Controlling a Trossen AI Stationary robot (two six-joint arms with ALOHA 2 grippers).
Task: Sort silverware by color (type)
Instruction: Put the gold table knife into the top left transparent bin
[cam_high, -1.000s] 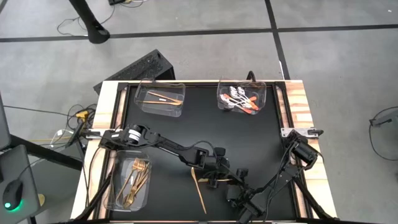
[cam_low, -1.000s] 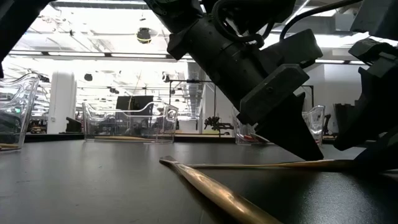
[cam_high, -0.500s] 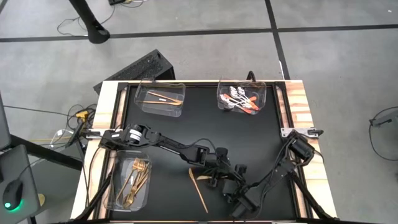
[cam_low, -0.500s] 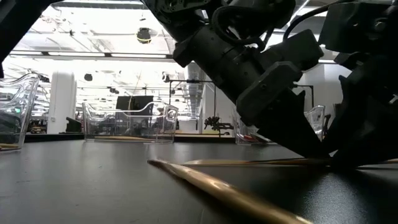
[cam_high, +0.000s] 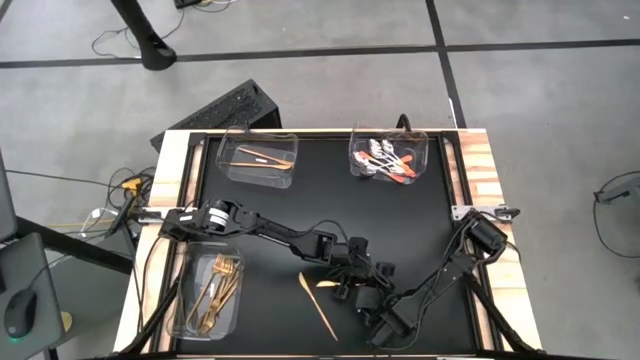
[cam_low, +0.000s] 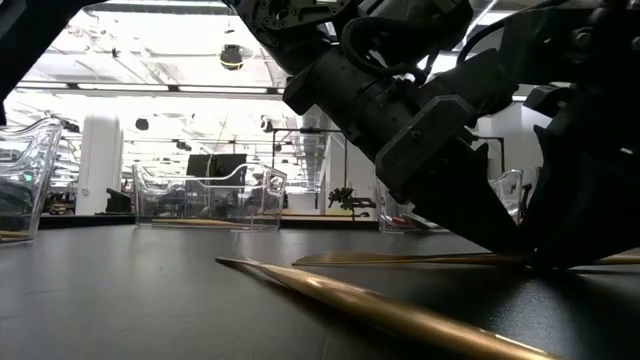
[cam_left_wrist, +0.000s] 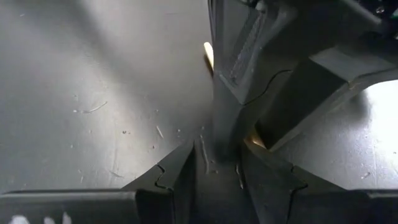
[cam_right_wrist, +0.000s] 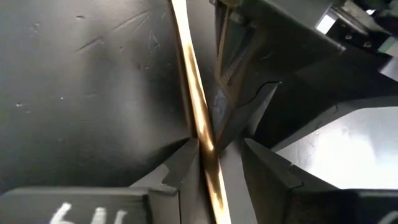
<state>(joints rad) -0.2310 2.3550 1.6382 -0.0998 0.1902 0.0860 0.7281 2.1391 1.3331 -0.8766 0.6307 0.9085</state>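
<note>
right wrist view: our right gripper (cam_right_wrist: 217, 155) narrowly straddles a gold knife (cam_right_wrist: 198, 118) | left gripper (cam_left_wrist: 217, 163): narrow gap, nothing held

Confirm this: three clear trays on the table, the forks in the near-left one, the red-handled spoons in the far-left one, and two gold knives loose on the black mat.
One detail is wrong. The high view shows the red-handled spoons in the far-right tray, not the far-left tray, which holds gold pieces. The rest stands: three trays, the forks in the near-left tray, two gold knives loose on the mat.
</note>
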